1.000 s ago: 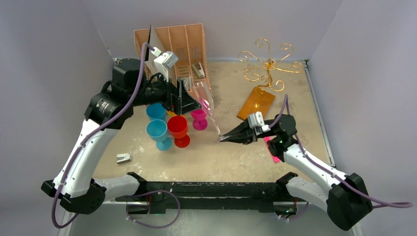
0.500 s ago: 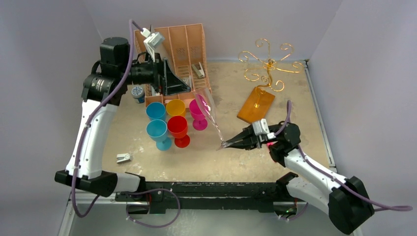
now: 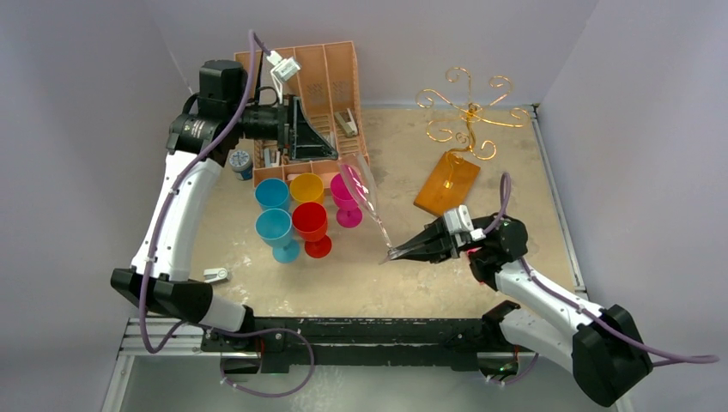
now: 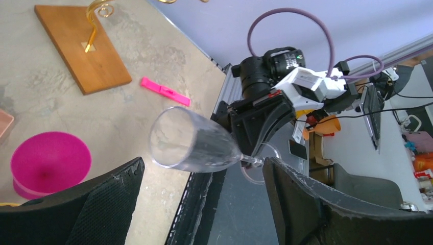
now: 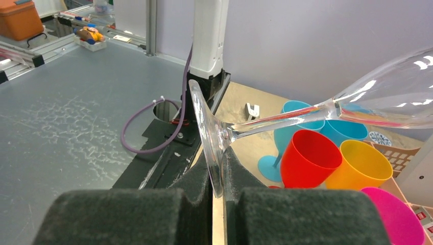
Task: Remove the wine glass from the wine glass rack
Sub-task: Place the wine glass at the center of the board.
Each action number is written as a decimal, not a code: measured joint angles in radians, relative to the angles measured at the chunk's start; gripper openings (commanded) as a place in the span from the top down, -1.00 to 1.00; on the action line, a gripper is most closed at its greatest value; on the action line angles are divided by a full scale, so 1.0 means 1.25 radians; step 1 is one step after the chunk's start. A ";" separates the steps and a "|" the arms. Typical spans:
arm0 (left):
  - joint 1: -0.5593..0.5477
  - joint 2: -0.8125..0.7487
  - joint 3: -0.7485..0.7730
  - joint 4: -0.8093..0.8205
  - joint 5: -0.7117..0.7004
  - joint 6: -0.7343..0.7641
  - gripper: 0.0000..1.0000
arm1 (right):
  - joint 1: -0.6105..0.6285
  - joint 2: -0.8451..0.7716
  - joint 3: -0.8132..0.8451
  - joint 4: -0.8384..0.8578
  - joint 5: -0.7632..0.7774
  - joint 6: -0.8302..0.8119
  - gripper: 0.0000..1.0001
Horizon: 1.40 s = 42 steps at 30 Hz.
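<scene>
One clear wine glass [image 3: 359, 182] tilts well apart from the single gold-wire rack [image 3: 446, 182], its foot pinched by the right claw [image 3: 397, 252]. The left claw [image 4: 201, 162] gapes wide and empty, and five coloured plastic goblets [image 3: 309, 221] stand beside.

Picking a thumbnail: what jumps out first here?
The clear wine glass, pinched by its foot in the right gripper's fingers and held tilted over mid-table. Next, the bright cluster of coloured goblets left of centre, and the gold wine glass rack at the far right, nothing hanging on it.
</scene>
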 measured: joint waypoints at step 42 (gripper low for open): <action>-0.177 0.049 0.003 -0.137 0.016 0.195 0.19 | 0.008 -0.212 0.094 -0.625 -0.043 -0.340 1.00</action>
